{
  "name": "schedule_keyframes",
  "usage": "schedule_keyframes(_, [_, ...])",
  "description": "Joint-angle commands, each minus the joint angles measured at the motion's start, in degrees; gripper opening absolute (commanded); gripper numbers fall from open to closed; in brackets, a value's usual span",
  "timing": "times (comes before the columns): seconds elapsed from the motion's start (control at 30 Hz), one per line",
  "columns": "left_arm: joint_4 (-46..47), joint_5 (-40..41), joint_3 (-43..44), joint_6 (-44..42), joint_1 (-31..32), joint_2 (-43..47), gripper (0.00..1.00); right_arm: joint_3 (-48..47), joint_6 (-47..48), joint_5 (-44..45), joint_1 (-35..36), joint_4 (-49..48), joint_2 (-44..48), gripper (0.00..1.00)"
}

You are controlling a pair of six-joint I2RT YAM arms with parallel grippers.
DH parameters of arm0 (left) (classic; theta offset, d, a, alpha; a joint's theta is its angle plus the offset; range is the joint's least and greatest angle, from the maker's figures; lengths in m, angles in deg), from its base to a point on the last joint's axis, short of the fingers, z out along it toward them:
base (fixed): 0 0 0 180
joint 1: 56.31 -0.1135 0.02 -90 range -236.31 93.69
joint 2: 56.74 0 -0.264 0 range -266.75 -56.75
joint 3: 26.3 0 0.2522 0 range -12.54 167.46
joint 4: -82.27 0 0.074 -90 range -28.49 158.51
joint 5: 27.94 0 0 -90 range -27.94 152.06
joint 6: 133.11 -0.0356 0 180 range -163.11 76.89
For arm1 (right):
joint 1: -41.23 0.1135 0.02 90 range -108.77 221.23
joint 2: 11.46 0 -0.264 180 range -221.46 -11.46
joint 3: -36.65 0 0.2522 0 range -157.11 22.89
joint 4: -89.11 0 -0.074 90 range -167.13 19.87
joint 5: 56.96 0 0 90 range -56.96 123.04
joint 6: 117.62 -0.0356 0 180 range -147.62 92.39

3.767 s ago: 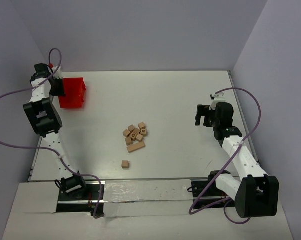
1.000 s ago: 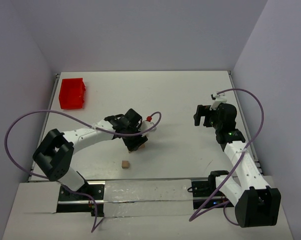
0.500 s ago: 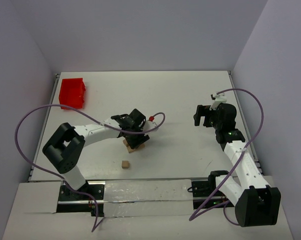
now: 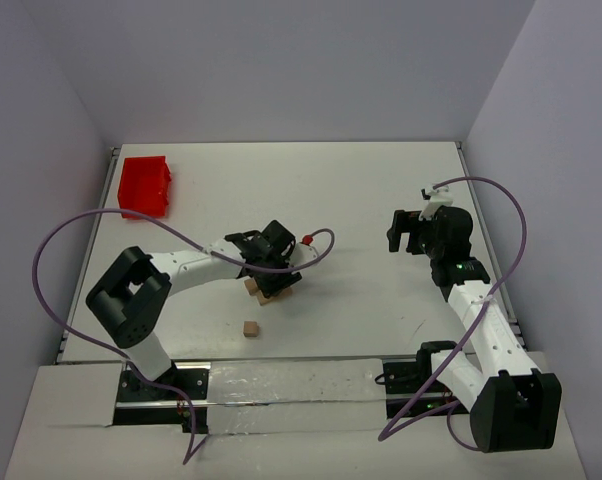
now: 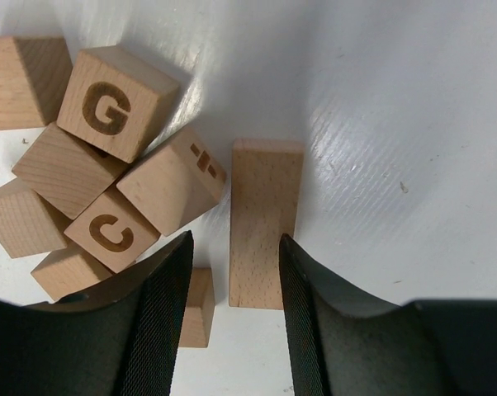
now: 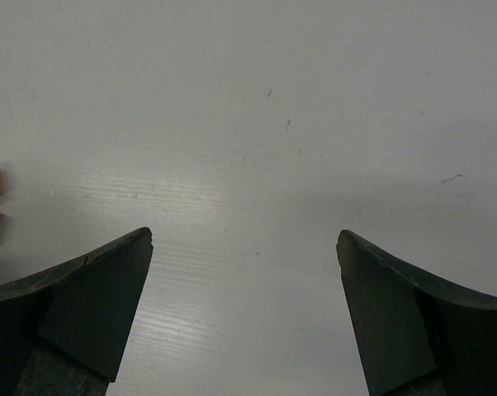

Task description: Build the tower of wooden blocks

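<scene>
Where my left pincer stands: spread, low over the table, straddling the long block; nothing pinched yet.
Grip advice: I judge the long block sits nearer one finger, so I should centre first, then close on its long sides, clear of the dashed cube just beside its corner.
Cube pile: crowded just left of the long block, G and C faces up; no tower begun.
Right pincer: spread, empty, well apart from the pile.
Top view only: lone cube nearer my bases, red bin far left.
Wrist view only: the letters, the gaps beside my fingers.
</scene>
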Motion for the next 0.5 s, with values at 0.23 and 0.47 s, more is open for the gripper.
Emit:
schedule_keyframes(0.23, [0.9, -3.2, -4.0, 0.1, 1.7, 0.4, 0.52, -3.0, 0.3, 0.5, -0.3, -0.6, 0.2, 1.00])
schedule_keyframes(0.47, [0.5, -3.7, -3.4, 0.4, 1.8, 2.2, 0.53, -3.0, 0.3, 0.5, -0.3, -0.7, 0.2, 1.00])
